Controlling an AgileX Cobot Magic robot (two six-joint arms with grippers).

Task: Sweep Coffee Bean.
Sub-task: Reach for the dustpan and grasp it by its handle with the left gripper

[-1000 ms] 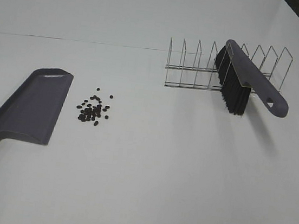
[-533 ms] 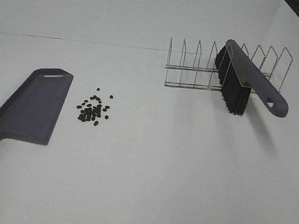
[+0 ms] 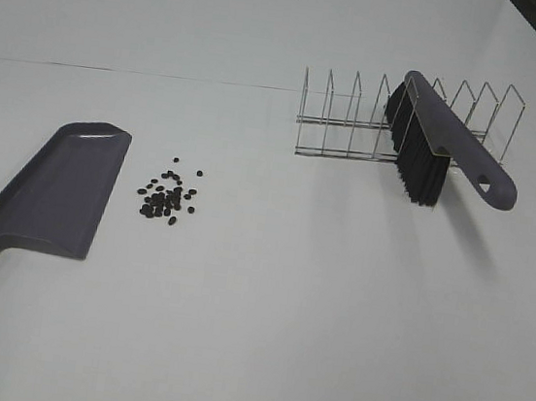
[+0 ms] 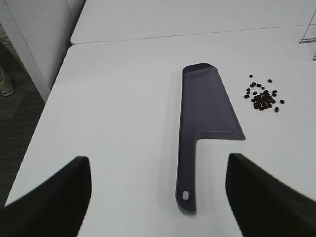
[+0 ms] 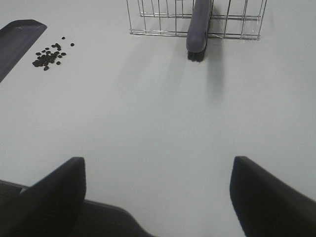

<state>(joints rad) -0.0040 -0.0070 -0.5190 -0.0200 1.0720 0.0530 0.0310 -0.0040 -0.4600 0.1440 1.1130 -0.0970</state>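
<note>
While left pincer (image 4: 157, 158) & right pincer (image 5: 157, 159) gape empty, coffee beans (image 3: 167, 195) sit beside dustpan (image 3: 59, 190) edge, brush (image 3: 452, 135) well apart.

office-like lab room: plain white tables (image 3: 270, 25) pushed together, dark carpet floor (image 4: 19, 113), white partition (image 4: 34, 29) beside.

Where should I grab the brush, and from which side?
Grip the brush by its bare handle, the end with the hang hole. That end juts clear of the rack on the right, while the bristles sit against the wires. It is probably best to come from the right with the open right pincer, closing across the handle's narrow width.
</note>
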